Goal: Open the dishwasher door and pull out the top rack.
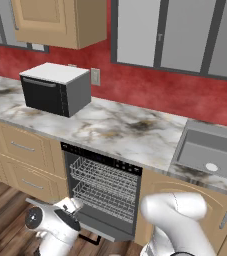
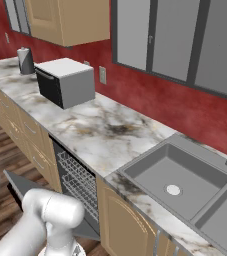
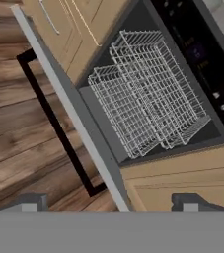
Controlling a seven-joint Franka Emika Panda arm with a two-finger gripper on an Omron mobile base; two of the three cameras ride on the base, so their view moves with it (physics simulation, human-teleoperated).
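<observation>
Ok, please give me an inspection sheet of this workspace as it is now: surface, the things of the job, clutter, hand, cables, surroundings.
Surface: marble countertop, bare above the dishwasher.
Job's things: dishwasher door dropped open, black bar handle facing the wooden floor; top rack inside the tub, not pulled out; lower rack also inside.
Clutter: microwave on the counter; a dark grey cylinder beside it, kind unclear.
Hand: hand open, holding nothing, looking along the open door's edge toward the racks.
Cables: nothing seen.
Surroundings: sink to the right, tan drawers to the left, wall cabinets above, red wall with an outlet.
</observation>
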